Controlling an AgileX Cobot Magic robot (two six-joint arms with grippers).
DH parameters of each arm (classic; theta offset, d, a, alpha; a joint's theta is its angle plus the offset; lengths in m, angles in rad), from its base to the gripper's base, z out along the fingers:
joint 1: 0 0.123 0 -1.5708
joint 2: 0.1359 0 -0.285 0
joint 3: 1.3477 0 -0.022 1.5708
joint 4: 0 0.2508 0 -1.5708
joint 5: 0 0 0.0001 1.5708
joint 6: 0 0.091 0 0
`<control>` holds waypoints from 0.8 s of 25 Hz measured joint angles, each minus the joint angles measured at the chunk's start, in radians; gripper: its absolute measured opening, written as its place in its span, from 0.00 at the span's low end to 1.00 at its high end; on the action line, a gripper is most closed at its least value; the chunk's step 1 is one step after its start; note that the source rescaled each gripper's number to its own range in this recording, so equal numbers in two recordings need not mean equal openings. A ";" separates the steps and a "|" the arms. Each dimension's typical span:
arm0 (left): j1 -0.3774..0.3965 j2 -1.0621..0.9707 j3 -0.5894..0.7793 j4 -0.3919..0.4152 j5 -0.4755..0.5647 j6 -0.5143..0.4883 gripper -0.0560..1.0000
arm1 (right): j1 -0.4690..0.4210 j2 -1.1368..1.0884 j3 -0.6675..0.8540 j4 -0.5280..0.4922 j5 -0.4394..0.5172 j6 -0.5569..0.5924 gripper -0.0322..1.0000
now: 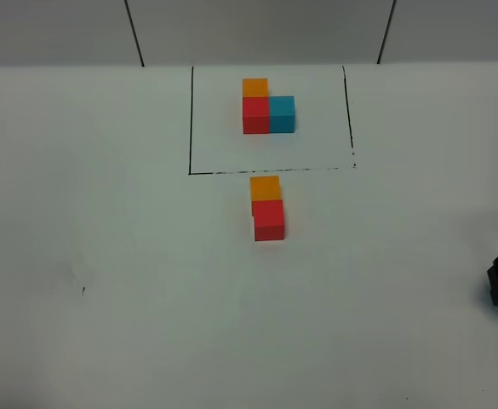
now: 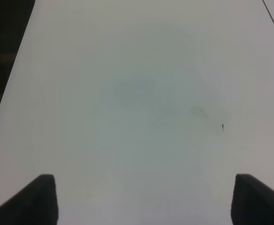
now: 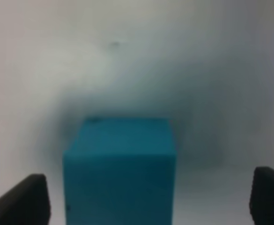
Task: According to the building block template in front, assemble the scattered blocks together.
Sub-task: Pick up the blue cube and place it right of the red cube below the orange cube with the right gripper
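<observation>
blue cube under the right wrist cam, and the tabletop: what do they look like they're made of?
Blue cube: flat even colour, no glare, square edges; looks like matte painted wood or dense foam, can't tell which. Tabletop: smooth plain white, no grain or texture visible; probably laminate or a paper sheet, and the black line looks drawn on it.

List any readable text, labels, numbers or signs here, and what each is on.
None readable in any view.
Building block template: plain faces, no print.
Loose orange cube, red cube, blue cube: plain; the blue one is blurred in the right wrist view.
Table: only a hand-drawn black outline and a tiny dark speck, not a character.
</observation>
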 joint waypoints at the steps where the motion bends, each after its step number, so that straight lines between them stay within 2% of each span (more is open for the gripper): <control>1: 0.000 0.000 0.000 0.000 0.000 0.000 0.74 | -0.004 0.007 0.000 0.001 -0.003 0.000 0.92; 6: 0.000 0.000 0.000 0.000 0.000 0.000 0.74 | -0.006 0.032 0.000 0.018 -0.025 0.000 0.91; 9: 0.000 0.000 0.000 0.000 0.000 0.000 0.74 | -0.006 0.038 0.000 0.023 -0.033 0.000 0.84; 12: 0.000 0.000 0.000 0.000 0.000 0.000 0.74 | -0.006 0.039 0.000 0.024 -0.028 0.000 0.56; 15: 0.000 0.000 0.000 0.000 0.000 0.000 0.74 | -0.006 0.039 0.000 0.028 -0.008 0.000 0.03; 18: 0.000 0.000 0.000 0.000 0.000 0.000 0.74 | 0.006 0.038 -0.020 0.020 0.054 -0.001 0.03; 20: 0.000 0.000 0.000 0.000 0.000 0.000 0.74 | 0.046 0.026 -0.065 -0.011 0.116 -0.023 0.03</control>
